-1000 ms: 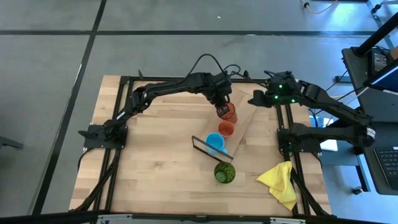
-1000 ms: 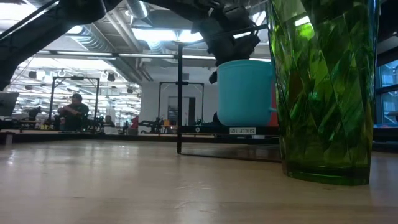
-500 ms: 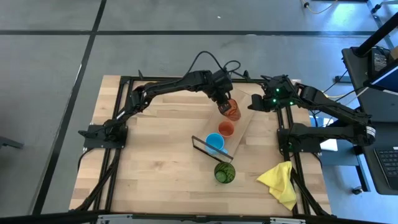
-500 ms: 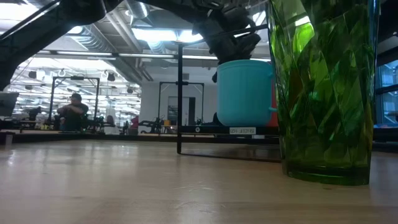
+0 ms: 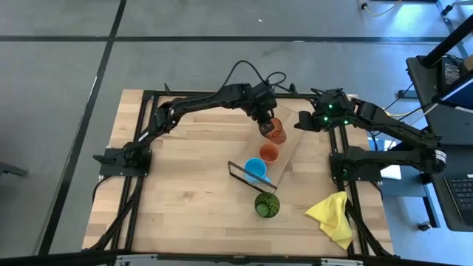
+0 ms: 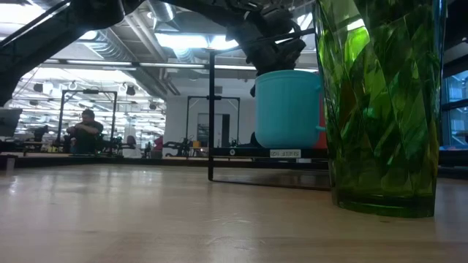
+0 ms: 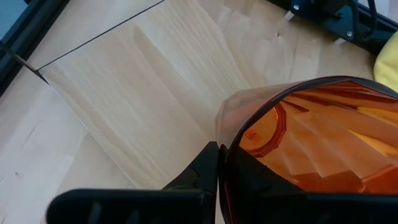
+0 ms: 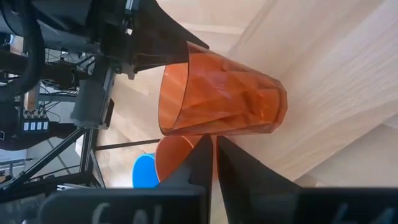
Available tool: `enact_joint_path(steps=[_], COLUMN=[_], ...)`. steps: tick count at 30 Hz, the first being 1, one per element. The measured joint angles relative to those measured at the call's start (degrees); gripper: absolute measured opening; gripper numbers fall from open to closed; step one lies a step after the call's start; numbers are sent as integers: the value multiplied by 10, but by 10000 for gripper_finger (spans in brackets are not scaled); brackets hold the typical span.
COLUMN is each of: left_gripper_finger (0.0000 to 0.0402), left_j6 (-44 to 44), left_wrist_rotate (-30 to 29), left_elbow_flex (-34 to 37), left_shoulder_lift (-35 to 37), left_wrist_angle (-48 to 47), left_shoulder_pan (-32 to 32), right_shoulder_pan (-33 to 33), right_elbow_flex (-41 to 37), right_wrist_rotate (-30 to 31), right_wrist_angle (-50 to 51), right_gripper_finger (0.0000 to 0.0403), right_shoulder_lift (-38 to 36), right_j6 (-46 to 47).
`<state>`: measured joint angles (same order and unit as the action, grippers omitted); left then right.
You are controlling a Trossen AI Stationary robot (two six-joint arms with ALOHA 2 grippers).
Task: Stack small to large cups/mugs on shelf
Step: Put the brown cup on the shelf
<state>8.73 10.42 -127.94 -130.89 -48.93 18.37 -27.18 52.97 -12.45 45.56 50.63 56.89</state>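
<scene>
- Four cups in all, counted from above, along or near the shelf, one light-wood plank lying slantwise on the desk.
- One orange-red tumbler at the shelf's far end, pinched at the rim by the left claw, one finger inside the rim, one outside; tumbler apparently tilted, contact with the plank hard to tell.
- One small red-orange cup on the shelf, just nearer than the tumbler.
- One light-blue mug next along, close to the shelf's black wire end.
- One green tumbler upright on the desk, just off the shelf's near end.
- Right claw just beside the shelf's far end, fingers pressed together, gripping nothing.
- One yellow cloth crumpled on the desk, right of the green tumbler.
</scene>
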Motion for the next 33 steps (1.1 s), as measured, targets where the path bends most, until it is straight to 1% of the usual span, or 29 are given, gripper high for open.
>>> enact_joint_path(steps=[8,22,29,33], left_gripper_finger=[34,32,32,43], left_j6=[-1,-4,-15,-14], left_wrist_rotate=[2,8,27,31], left_elbow_flex=[0,0,0,0], left_shoulder_lift=[0,0,-5,-17], left_wrist_angle=[1,2,5,3], left_shoulder_pan=[0,0,-2,-6], right_shoulder_pan=[0,0,0,0], right_elbow_flex=[0,0,0,0], right_wrist_rotate=[8,8,8,8], right_wrist_angle=[-6,-9,-17,-16], right_gripper_finger=[25,25,26,26], right_shoulder_lift=[0,0,0,0], right_j6=[-3,-15,-16,-17])
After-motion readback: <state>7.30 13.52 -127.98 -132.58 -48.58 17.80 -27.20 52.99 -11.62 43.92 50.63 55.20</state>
